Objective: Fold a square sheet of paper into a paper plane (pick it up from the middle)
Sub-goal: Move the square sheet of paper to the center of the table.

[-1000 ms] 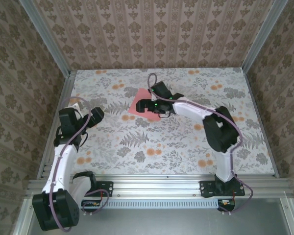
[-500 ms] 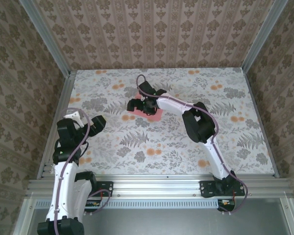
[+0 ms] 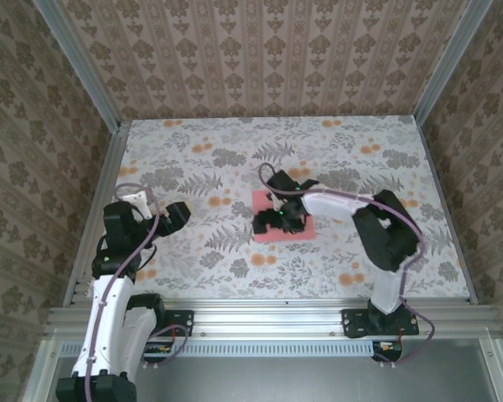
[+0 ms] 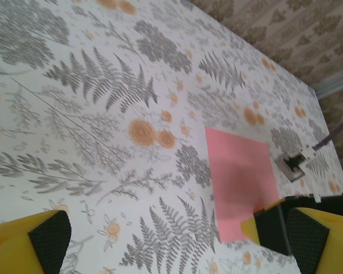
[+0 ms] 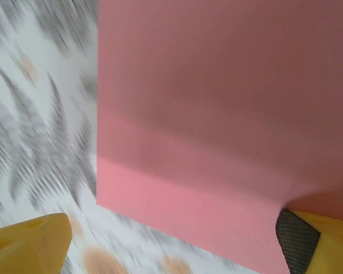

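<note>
Right claw [image 3: 278, 220], spread apart, covers the square sheet of paper [image 3: 302, 234]; left claw [image 3: 181, 214], also apart, at 9 o'clock.

Matt, smooth square sheet of paper [image 5: 217, 85]; table [image 4: 103, 142] floral-print covering, matt.

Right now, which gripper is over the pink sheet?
The right gripper: it hangs open directly above the square sheet of paper, while the left gripper, also open, sits well off to its left.
</note>
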Controlling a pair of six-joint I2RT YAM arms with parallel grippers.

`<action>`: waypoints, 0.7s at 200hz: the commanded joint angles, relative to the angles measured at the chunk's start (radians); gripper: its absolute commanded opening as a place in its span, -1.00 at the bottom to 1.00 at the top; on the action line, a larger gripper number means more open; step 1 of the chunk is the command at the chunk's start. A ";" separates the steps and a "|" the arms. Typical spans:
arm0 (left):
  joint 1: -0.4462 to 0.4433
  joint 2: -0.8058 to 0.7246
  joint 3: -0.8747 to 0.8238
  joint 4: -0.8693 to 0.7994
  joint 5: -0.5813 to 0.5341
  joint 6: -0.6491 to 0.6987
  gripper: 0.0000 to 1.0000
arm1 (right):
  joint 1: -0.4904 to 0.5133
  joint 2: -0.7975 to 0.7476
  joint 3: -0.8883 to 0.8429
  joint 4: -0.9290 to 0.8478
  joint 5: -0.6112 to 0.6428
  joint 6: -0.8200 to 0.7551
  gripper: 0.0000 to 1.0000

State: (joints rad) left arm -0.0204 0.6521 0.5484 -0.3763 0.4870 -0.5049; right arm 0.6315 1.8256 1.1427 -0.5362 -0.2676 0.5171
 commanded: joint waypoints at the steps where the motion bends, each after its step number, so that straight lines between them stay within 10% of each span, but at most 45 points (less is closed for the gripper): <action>1: -0.071 0.009 0.013 0.016 0.017 -0.006 1.00 | 0.008 -0.139 -0.139 -0.079 -0.007 -0.024 0.90; 38: -0.258 0.030 -0.002 0.059 -0.101 -0.035 1.00 | 0.011 -0.333 -0.150 -0.167 0.113 0.002 0.97; 78: -0.397 0.081 0.002 0.090 -0.211 -0.057 1.00 | 0.012 -0.426 -0.032 -0.235 0.580 0.061 1.00; 105: -0.405 0.106 -0.010 0.127 -0.277 -0.053 1.00 | -0.027 -0.359 -0.023 -0.109 0.300 -0.047 1.00; 140: -0.405 0.184 -0.012 0.197 -0.316 -0.052 1.00 | -0.021 -0.118 0.124 -0.193 0.237 -0.090 0.88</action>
State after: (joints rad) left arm -0.4194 0.7902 0.5449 -0.2497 0.2298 -0.5468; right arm 0.6052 1.5768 1.1934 -0.6807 0.0341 0.4824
